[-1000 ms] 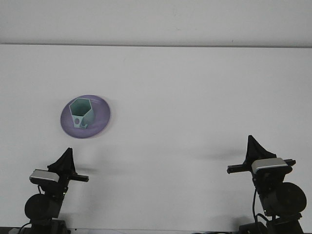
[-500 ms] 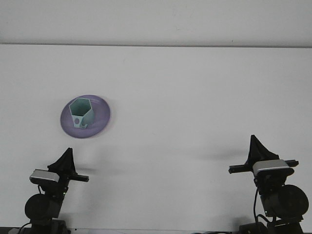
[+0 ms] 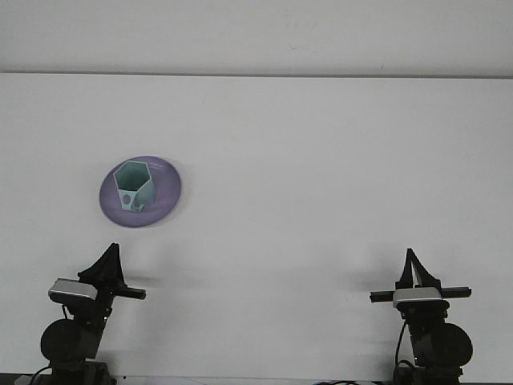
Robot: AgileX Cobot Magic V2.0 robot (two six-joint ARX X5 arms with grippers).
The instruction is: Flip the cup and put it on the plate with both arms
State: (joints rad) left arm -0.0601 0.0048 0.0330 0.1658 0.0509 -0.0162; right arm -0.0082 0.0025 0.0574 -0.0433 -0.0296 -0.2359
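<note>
From my seat the job looks as good as finished. The pale green hexagonal plastic cup (image 3: 133,187) stands upright, mouth open to the ceiling, on the round purple plate (image 3: 164,200), which sits on the left half of the white tabletop (image 3: 321,160). I can see straight down into the cup's six-sided opening and what looks like a handle on its near side, so I judge the flip done and the placing done too. The cup sits a little left of the plate's centre, with a wider band of bare purple showing on the right.

Neither arm is anywhere near it. My left gripper (image 3: 107,262) hangs low at the near edge of the tabletop, below the plate and well apart from it, with nothing in it. My right gripper (image 3: 414,267) is low on the far right, well apart from everything, also empty. On both, the dark fingers point away from me and read as one tapered shape; I cannot tell from this angle whether they are parted or closed.

What is left, as I judge it, is only to park both arms at rest and confirm the cup is steady. Nothing else lies on the tabletop to deal with.
</note>
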